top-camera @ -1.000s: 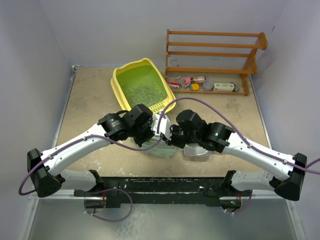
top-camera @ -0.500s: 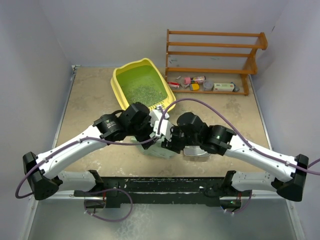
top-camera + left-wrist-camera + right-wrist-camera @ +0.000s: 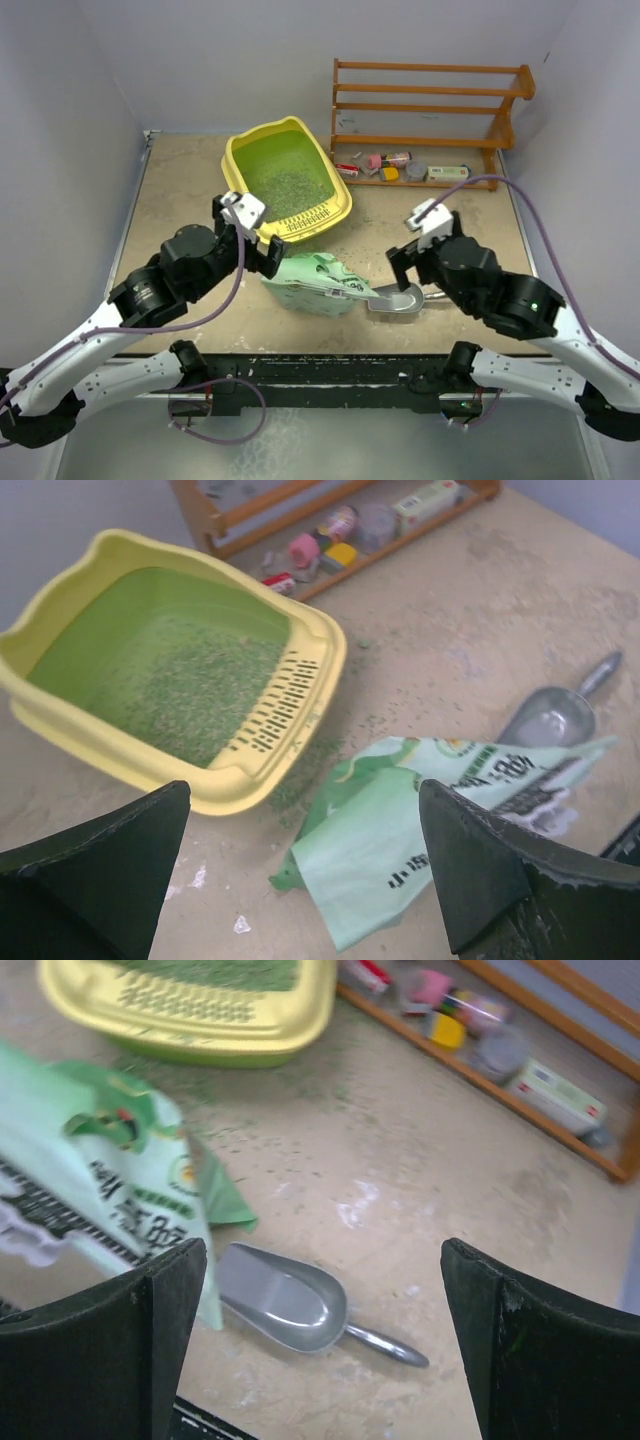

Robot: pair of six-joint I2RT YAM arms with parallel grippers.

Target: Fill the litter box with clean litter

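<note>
The yellow litter box (image 3: pixel 237 190) stands at the back centre of the table, with a layer of grey-green clean litter (image 3: pixel 290 185) on its green floor. The left wrist view shows its slotted rim (image 3: pixel 285 710) and the litter (image 3: pixel 190 695) inside. The pale-green bag (image 3: pixel 315 280) stands upright on the table in front of the box, held by nothing. My left gripper (image 3: pixel 245 235) hovers open to the left of the bag (image 3: pixel 420 830), its fingers empty. My right gripper (image 3: pixel 418 255) hangs open to the right of the bag (image 3: pixel 70 1180), above the scoop.
A grey metal scoop (image 3: pixel 400 300) lies on the table beside the bag's right end, handle pointing right. A brown wooden rack (image 3: pixel 430 110) stands at the back right with small items (image 3: pixel 400 165) on its bottom shelf. Spilled granules (image 3: pixel 300 770) lie in front of the box.
Both grippers were shut on the bag between them; they have opened, let it go and moved up and apart. The bag now stands upright on the table.
</note>
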